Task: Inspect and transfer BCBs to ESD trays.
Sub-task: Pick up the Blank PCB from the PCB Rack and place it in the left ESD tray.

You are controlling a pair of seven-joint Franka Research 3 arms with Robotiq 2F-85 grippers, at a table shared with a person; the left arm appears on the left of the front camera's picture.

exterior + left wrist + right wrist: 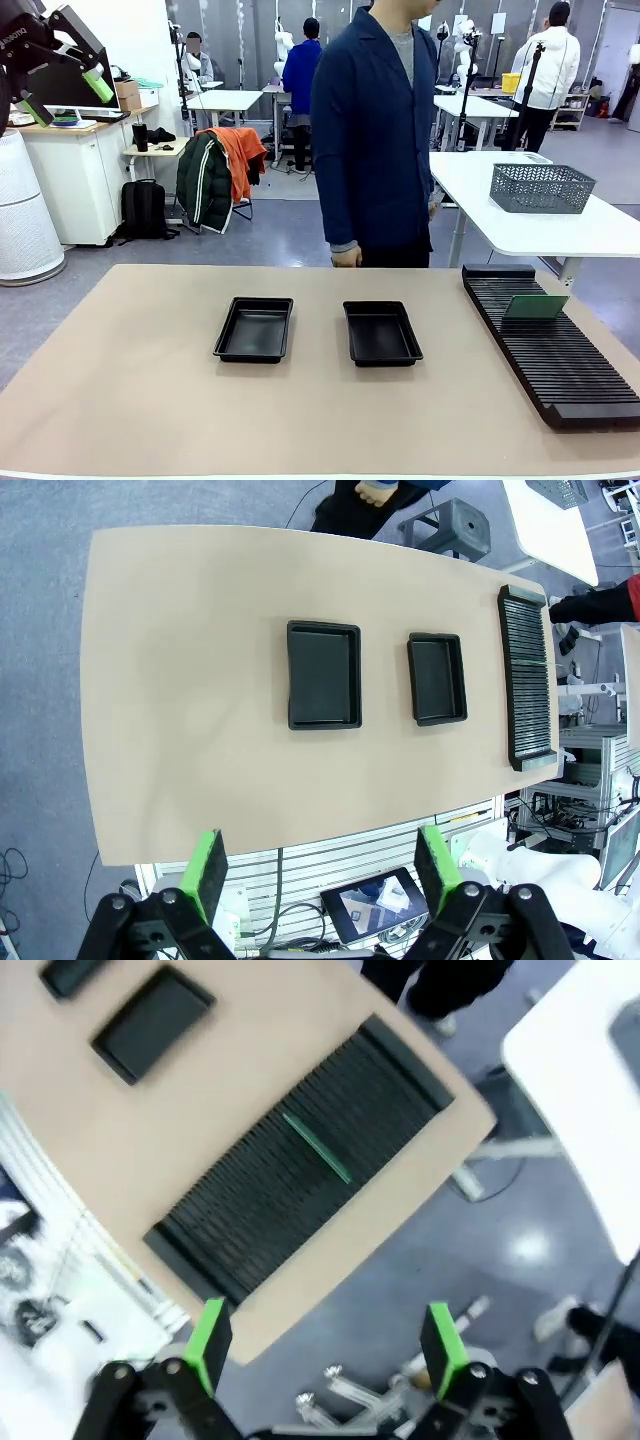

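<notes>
Two black ESD trays sit side by side mid-table with nothing in them, the left tray (pixel 254 329) (pixel 323 674) and the right tray (pixel 382 332) (pixel 437 678) (pixel 152 1022). One pale green BCB (pixel 536 307) stands upright in a slot of the long black rack (pixel 550 345) (pixel 528 675) (pixel 300 1160); the right wrist view shows the board edge-on (pixel 317 1147). My left gripper (pixel 65 98) (pixel 322 872) hangs open, high above the table's left side. Well above the rack, my right gripper (pixel 325 1345) is also open with nothing between its fingers.
A person in a dark jacket (pixel 375 130) stands at the far edge of the table, hands down. Behind on the right, a grey mesh basket (pixel 542 187) rests on a white table (pixel 600 235). The tan tabletop (pixel 130 400) is bare around the trays.
</notes>
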